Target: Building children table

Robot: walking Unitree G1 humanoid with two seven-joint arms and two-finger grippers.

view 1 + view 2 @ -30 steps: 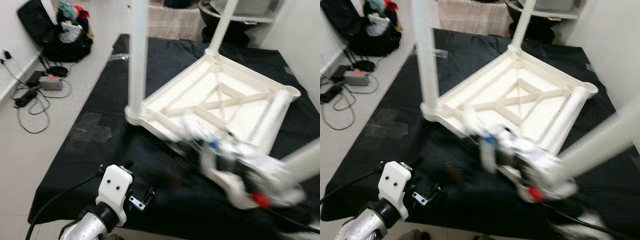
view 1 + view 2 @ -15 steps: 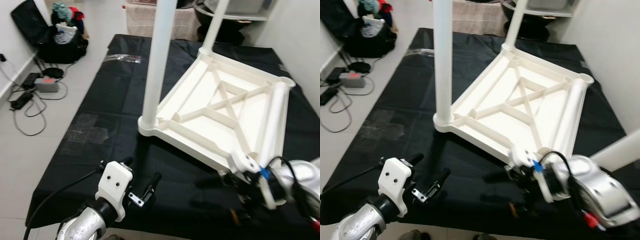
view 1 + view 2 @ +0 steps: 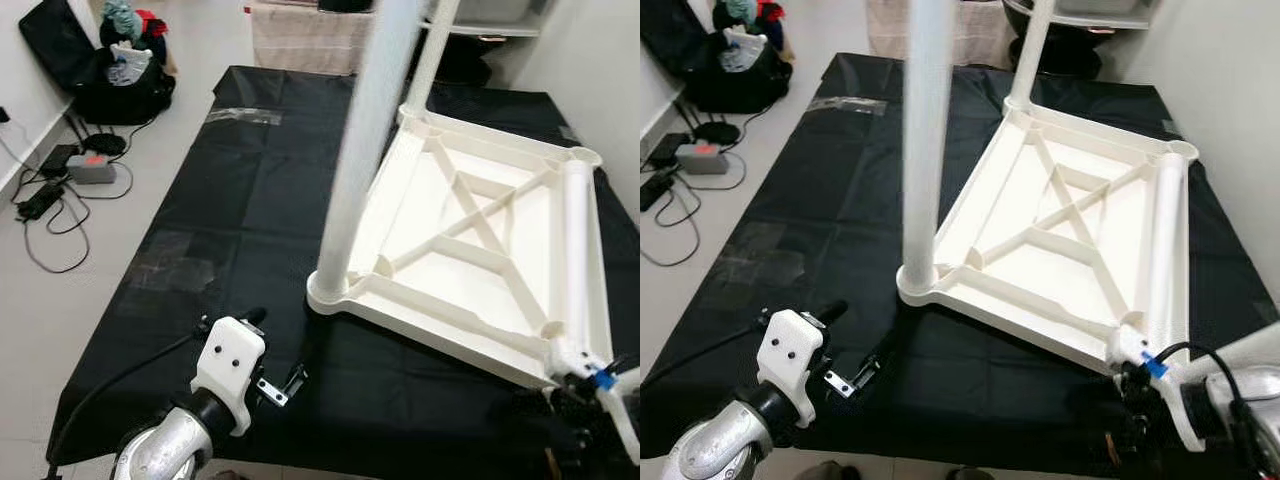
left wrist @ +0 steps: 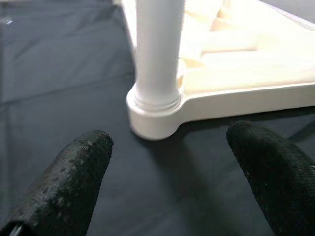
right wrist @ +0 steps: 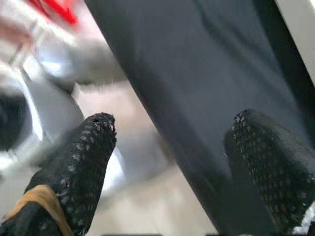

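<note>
- We see the white plastic children's table (image 3: pixel 1070 235) lying upside down on a black sheet (image 3: pixel 830 190) spread over a table top, its ribbed underside facing up.
- Two table legs stand upright in their corner sockets: the near leg (image 3: pixel 923 140) at the corner closest to the left arm, the far leg (image 3: pixel 1033 45) at the far corner.
- A third leg (image 3: pixel 1167 240) lies flat along the table's right edge, resting on the frame.
- Our left gripper (image 4: pixel 170 167) hovers low over the black sheet, just beside the socketed base of the near leg. Its two black fingers (image 4: pixel 74 177) are spread apart and hold nothing; the leg base sits between them, further out and untouched.
- Our right gripper (image 5: pixel 172 162) is at the near right corner of the table, over the edge of the black sheet. Its fingers (image 5: pixel 78 162) are spread wide with nothing between them; one carries a tan band near its base.
- To the left of the sheet, on the tiled floor (image 3: pixel 60 300), we note a dark bag (image 3: pixel 110 70) with clothing on top, plus cables and a power adapter (image 3: pixel 90 168).
</note>
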